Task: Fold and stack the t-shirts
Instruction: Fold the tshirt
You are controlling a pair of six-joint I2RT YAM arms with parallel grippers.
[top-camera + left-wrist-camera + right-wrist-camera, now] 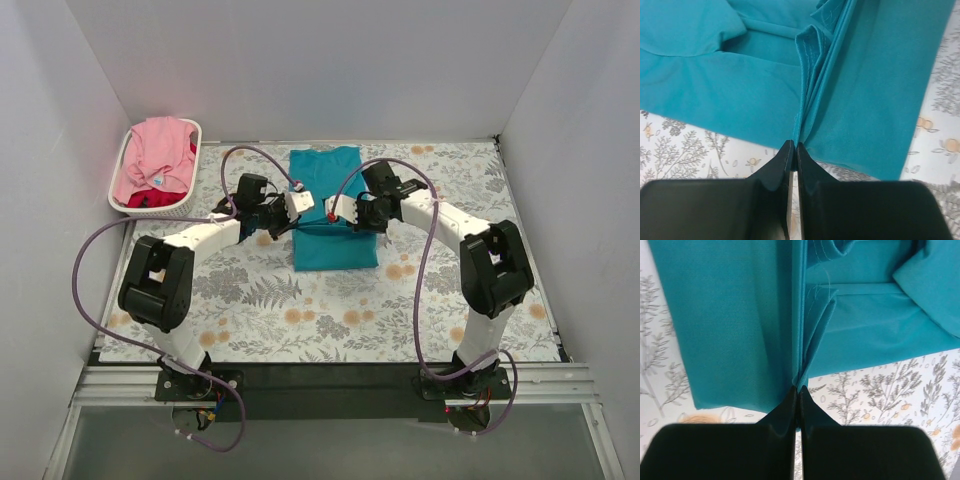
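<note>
Both tools are closed on cloth. The left gripper (pixel 300 205) (pixel 792 145) and right gripper (pixel 335 208) (pixel 798 387) each have their jaws pressed together on a pinched fold of the teal t-shirt (pixel 335 250) (pixel 875 85) (pixel 730 315).

White walls (pixel 300 70) close in the table (pixel 300 320) on the left, far and right sides. Bare patterned surface lies open between the shirt and the arm bases, and to the shirt's right.

The teal t-shirt lies at centre, its long axis running from near to far. A raised ridge crosses it between the grippers.

Only the wrist views show the pinches sitting at the cloth's edge, with gathered pleats and stitched hems beyond.

Only the top view shows the basket (pixel 160 212) in the far-left corner. It holds a pink t-shirt (pixel 155 160) over a red t-shirt (pixel 150 200).
</note>
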